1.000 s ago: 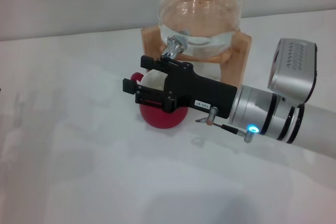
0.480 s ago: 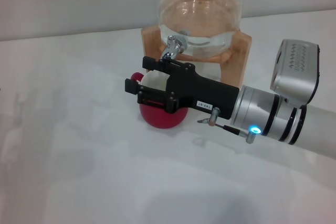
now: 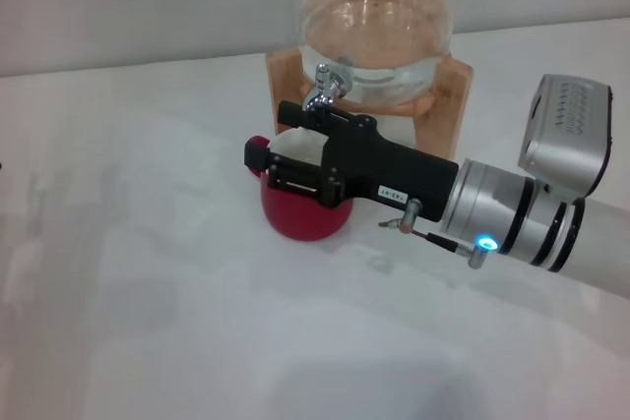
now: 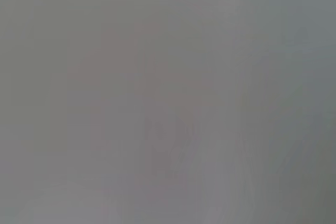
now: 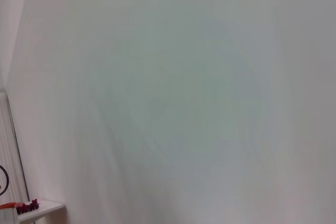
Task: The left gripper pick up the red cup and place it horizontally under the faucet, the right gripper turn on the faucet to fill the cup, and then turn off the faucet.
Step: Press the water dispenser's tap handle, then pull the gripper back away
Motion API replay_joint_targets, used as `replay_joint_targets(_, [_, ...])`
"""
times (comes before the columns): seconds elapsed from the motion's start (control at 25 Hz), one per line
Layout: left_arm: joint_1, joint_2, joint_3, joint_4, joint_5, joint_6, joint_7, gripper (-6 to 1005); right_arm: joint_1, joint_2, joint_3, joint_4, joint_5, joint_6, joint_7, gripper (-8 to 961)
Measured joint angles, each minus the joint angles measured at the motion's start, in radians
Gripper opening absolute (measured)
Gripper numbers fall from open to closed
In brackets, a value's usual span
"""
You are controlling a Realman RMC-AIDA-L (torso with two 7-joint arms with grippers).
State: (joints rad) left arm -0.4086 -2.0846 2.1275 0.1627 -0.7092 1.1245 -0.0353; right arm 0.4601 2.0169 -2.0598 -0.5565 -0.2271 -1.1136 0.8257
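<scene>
Head view: right pincer reaching in from the right, well above the white tabletop, fingers spread apart with a gap between them, grasping nothing. Upper finger just below the faucet, lower finger across the mouth of the red cup; whether touching the lever, cannot tell. Red cup standing upright on the tabletop directly below the spout, partly hidden behind the black pincer body, placed there so as to catch the water. Probably the step of working the faucet lever, with the cup already in position. Faucet fitted to the glass dispenser, raised on a wooden stand to leave room for a cup beneath. Left pincer nowhere visible here, likely parked out of frame.

Left wrist view: only a flat grey blur, no object recognisable, no fingers seen.

Right wrist view: mostly a pale plain wall, a small white shelf in one corner; own fingers not shown.

Tabletop plain white, smooth, slightly glossy; pale wall behind.
</scene>
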Motion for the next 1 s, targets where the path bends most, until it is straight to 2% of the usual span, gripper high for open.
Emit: replay_joint_targets(1.0, [-0.009,0.000,0.000,0.000,0.001,0.000,0.000,624,-0.011,-0.001,0.009,0.001,0.000,-0.008,-0.001,776])
